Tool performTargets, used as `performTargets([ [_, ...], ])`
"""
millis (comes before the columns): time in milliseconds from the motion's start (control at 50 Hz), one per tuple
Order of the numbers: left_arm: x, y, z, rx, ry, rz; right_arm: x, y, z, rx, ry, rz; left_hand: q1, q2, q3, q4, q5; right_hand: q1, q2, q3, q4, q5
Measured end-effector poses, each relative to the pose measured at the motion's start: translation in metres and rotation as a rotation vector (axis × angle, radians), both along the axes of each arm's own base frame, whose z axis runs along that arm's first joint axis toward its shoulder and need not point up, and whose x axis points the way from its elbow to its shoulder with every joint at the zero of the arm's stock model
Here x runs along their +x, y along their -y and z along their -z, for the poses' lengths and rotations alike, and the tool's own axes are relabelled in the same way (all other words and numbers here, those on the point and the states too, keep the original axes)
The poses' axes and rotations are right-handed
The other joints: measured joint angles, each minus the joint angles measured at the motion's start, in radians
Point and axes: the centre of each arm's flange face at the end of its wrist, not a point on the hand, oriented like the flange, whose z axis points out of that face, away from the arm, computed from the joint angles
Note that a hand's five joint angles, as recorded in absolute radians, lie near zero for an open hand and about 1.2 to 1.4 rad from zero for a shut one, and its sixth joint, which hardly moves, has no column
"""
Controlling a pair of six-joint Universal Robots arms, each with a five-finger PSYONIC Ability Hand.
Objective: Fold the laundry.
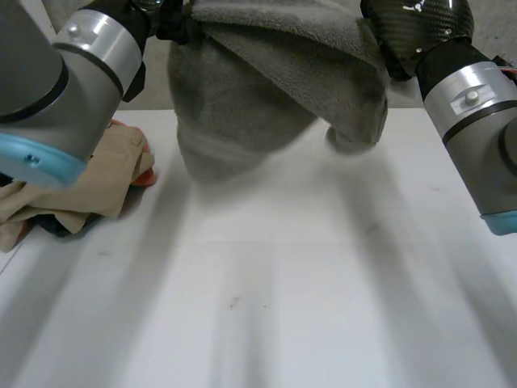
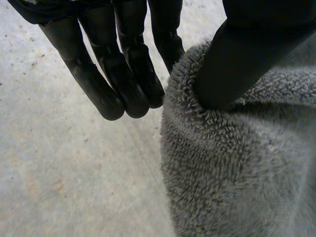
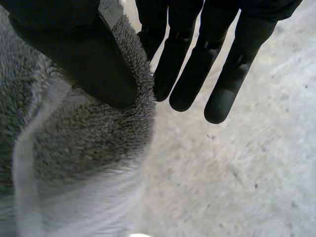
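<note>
The grey towel (image 1: 242, 105) is hanging at twelve o'clock over the white table (image 1: 307, 283). The left hand (image 2: 121, 64) is pinching its edge between thumb and straight fingers, and the right hand (image 3: 197, 64) is pinching the other side likewise (thumb pressing into the fleece). Beige clothes (image 1: 105, 178) are lying at nine o'clock.

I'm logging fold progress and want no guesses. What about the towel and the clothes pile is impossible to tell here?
Head view: the grey towel is cut off at the top edge and its hanging end is blurred, so its outline is unclear.
Head view: the left arm covers part of the clothes pile; the garments cannot be identified.
Wrist views: the left hand and right hand each pinch the towel; corner or edge, cannot tell.
</note>
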Motion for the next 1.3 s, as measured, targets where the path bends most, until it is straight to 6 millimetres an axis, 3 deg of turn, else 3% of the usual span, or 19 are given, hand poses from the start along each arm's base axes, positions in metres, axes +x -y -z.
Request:
performTargets([
  [20,0.000,-0.001,0.005,0.006,0.011,-0.005,0.001,-0.001,0.003,-0.002,-0.002,-0.005,0.000,0.001,0.000,0.000,0.000,0.000,0.000,0.000,0.000,0.000],
  [140,0.000,-0.009,0.079,0.141,0.176,-0.022,0.005,-0.010,0.052,0.087,-0.085,-0.058,0.000,0.001,0.000,0.000,0.008,0.000,0.000,0.000,0.000,0.000],
  [160,-0.001,-0.010,0.105,0.193,0.227,-0.018,0.006,-0.013,0.073,0.144,-0.131,-0.069,0.001,0.001,0.001,0.000,0.008,0.000,0.000,0.000,0.000,0.000],
  [240,-0.004,-0.014,0.171,0.337,0.355,-0.002,0.005,-0.017,0.133,0.302,-0.278,-0.064,0.001,0.001,0.001,0.000,0.008,0.000,0.005,0.000,0.000,0.001],
  [300,-0.005,-0.021,0.206,0.438,0.436,0.005,0.001,-0.018,0.172,0.397,-0.398,-0.019,-0.088,-0.142,-0.135,-0.137,-0.098,-0.086,-0.145,-0.158,-0.164,-0.144],
  [340,-0.005,-0.025,0.216,0.487,0.474,0.003,-0.003,-0.017,0.188,0.438,-0.460,0.024,-0.175,-0.223,-0.208,-0.220,-0.180,-0.253,-0.347,-0.357,-0.358,-0.342],
  [400,-0.003,-0.029,0.211,0.515,0.493,-0.008,-0.008,-0.015,0.198,0.465,-0.502,0.086,-0.355,-0.399,-0.377,-0.390,-0.353,-0.444,-0.542,-0.558,-0.570,-0.553],
  [460,0.002,-0.030,0.189,0.499,0.473,-0.024,-0.011,-0.012,0.193,0.469,-0.485,0.137,-0.613,-0.642,-0.632,-0.648,-0.612,-0.597,-0.697,-0.718,-0.728,-0.726],
  [500,0.008,-0.029,0.168,0.469,0.441,-0.037,-0.013,-0.011,0.181,0.468,-0.436,0.157,-0.670,-0.722,-0.714,-0.731,-0.693,-0.666,-0.761,-0.784,-0.798,-0.794],
  [620,0.029,-0.017,0.129,0.396,0.379,-0.058,-0.026,-0.016,0.141,0.536,-0.232,0.171,-0.728,-0.796,-0.788,-0.804,-0.772,-0.740,-0.825,-0.867,-0.878,-0.873],
  [720,0.049,0.010,0.120,0.358,0.390,-0.071,-0.043,-0.026,0.131,0.747,-0.137,0.186,-0.741,-0.809,-0.801,-0.814,-0.785,-0.741,-0.825,-0.878,-0.879,-0.881],
  [840,0.064,0.045,0.130,0.349,0.462,-0.072,-0.053,-0.038,0.136,0.968,-0.111,0.197,-0.741,-0.809,-0.802,-0.814,-0.786,-0.741,-0.825,-0.878,-0.879,-0.881],
  [920,0.066,0.067,0.147,0.379,0.539,-0.037,-0.053,-0.044,0.146,1.056,-0.107,0.185,-0.737,-0.804,-0.796,-0.808,-0.771,-0.741,-0.825,-0.878,-0.879,-0.882],
  [1160,0.042,0.100,0.202,0.426,0.691,0.045,-0.045,-0.034,0.181,0.983,-0.155,0.195,-0.727,-0.784,-0.773,-0.785,-0.744,-0.690,-0.821,-0.801,-0.813,-0.781],
  [1300,0.035,0.109,0.224,0.426,0.735,0.009,-0.042,-0.025,0.197,0.941,-0.182,0.216,-0.567,-0.640,-0.633,-0.640,-0.602,-0.638,-0.752,-0.754,-0.760,-0.734],
])
